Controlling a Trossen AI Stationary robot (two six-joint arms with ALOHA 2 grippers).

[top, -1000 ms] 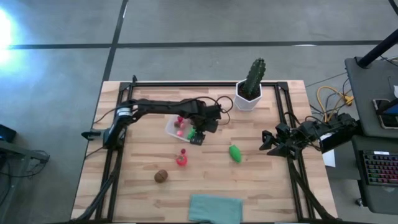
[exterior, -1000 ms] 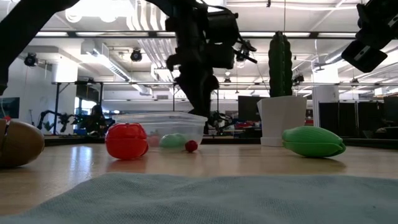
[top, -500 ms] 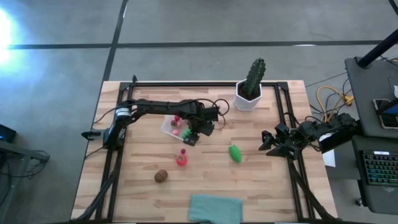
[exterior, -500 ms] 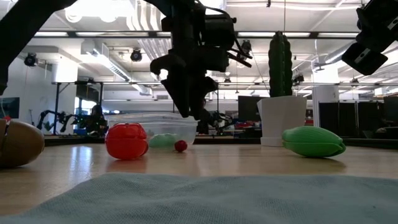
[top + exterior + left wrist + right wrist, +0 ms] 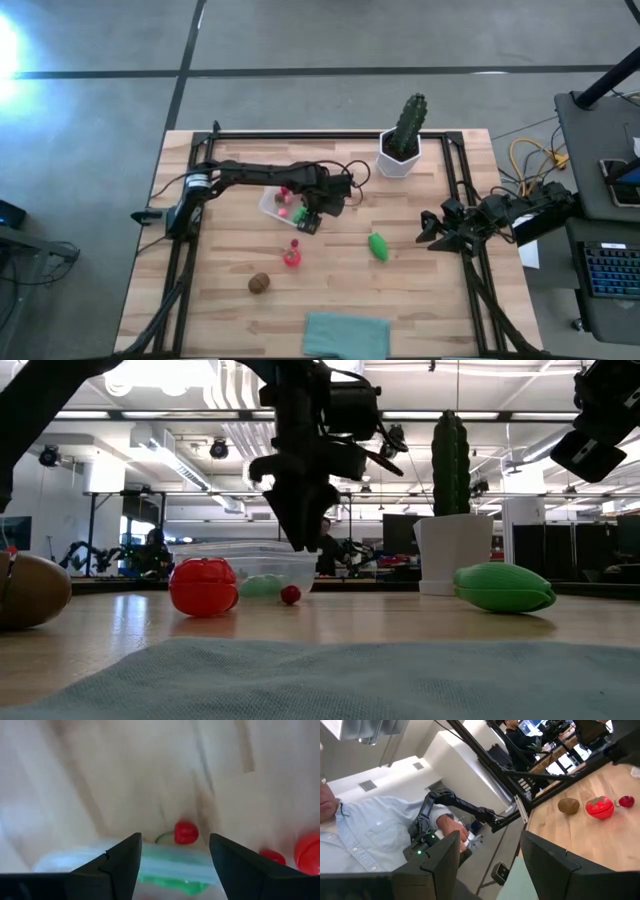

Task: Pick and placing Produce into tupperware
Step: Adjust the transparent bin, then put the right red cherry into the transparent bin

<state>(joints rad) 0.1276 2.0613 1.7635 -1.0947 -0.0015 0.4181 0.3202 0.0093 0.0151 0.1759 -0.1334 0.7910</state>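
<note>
The clear tupperware [image 5: 280,203] sits left of the table's middle, with a green piece [image 5: 165,882] and small red pieces [image 5: 285,196] inside. My left gripper [image 5: 175,837] points down, open, over its near right rim [image 5: 170,867], with nothing between the fingers. On the table lie two cherries [image 5: 186,832], a red tomato [image 5: 203,587], a brown kiwi [image 5: 260,283] and a second green piece [image 5: 378,245]. My right gripper [image 5: 490,837] waits open at the table's right edge [image 5: 428,228]. My left gripper hangs with its fingertips [image 5: 300,542] level with the tupperware's rim at its right end. I cannot tell whether they touch the rim.
A cactus in a white pot [image 5: 402,150] stands at the far edge. A teal cloth [image 5: 345,335] lies at the near edge. A black frame [image 5: 460,170] runs along the table's sides. A person in a light shirt [image 5: 365,840] shows beyond the table in the right wrist view.
My left gripper has tipped and its fingertips have swung a little toward the table's left, staying open. The tupperware and the cherry beside it have slid a short way toward the table's left.
</note>
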